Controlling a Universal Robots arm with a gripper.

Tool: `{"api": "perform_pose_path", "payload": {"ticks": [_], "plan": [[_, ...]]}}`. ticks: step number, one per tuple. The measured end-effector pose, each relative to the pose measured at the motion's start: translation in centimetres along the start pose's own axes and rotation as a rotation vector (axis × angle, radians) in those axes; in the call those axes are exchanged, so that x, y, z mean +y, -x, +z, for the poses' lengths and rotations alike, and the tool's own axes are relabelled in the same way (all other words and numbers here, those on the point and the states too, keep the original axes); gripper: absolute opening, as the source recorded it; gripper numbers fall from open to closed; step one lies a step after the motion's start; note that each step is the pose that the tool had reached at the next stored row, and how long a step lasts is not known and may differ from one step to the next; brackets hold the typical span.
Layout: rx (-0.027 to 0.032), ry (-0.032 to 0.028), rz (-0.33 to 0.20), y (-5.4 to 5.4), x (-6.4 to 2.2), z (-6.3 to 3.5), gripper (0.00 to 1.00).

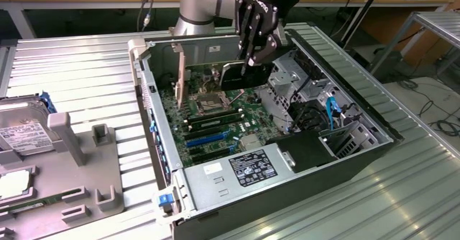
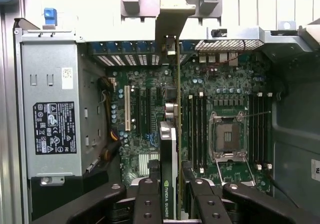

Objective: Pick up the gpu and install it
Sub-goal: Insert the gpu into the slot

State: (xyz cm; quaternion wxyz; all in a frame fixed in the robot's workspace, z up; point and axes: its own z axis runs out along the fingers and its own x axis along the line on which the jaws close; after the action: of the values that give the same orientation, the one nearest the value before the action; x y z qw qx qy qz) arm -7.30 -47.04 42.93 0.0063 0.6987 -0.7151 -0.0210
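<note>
Above the open computer case (image 1: 287, 199), in the exterior view, the black claw (image 1: 251, 61) hangs down from the robot arm (image 1: 201, 3). It is closed on the gpu (image 1: 244, 78), a thin dark card, and grips it by its upper edge. The card is up in the air over the green board (image 1: 244, 116) inside the case, and it does not sit in a slot yet. At the near end of the case lies the gray power box (image 1: 215, 182) with a black label. On the exterior view's left, a silver hard drive (image 1: 21, 135) rests by a gray holder (image 1: 86, 164) on the ribbed metal table (image 1: 402, 197). From the wrist view, the camera looks along the card and down into the case. The gpu shows edge-on, thin as a line, between two black fingers (image 2: 147, 199) that press on it from both sides. Its silver end bracket (image 2: 172, 14) is at the far end, by the case wall. Under the card lies the green board, with the square chip socket (image 2: 227, 136) on one side of the card and a white slot (image 2: 126, 114) on the other. The gray power box sits past the white slot.
</note>
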Motion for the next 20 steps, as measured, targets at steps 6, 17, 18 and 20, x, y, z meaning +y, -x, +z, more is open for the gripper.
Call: {"api": "perform_pose_path", "payload": {"ticks": [6,17,18,20], "plan": [[-0.0002,-0.0004,0.003,0.3,-0.03,0.95,0.27],[-0.0001,-0.0003,0.005,0.5,-0.05,1.63,0.27],[-0.0002,-0.0004,0.005,0.5,-0.05,1.63,0.27],[-0.0003,-0.0004,0.005,0.5,-0.05,1.64,0.27]]}}
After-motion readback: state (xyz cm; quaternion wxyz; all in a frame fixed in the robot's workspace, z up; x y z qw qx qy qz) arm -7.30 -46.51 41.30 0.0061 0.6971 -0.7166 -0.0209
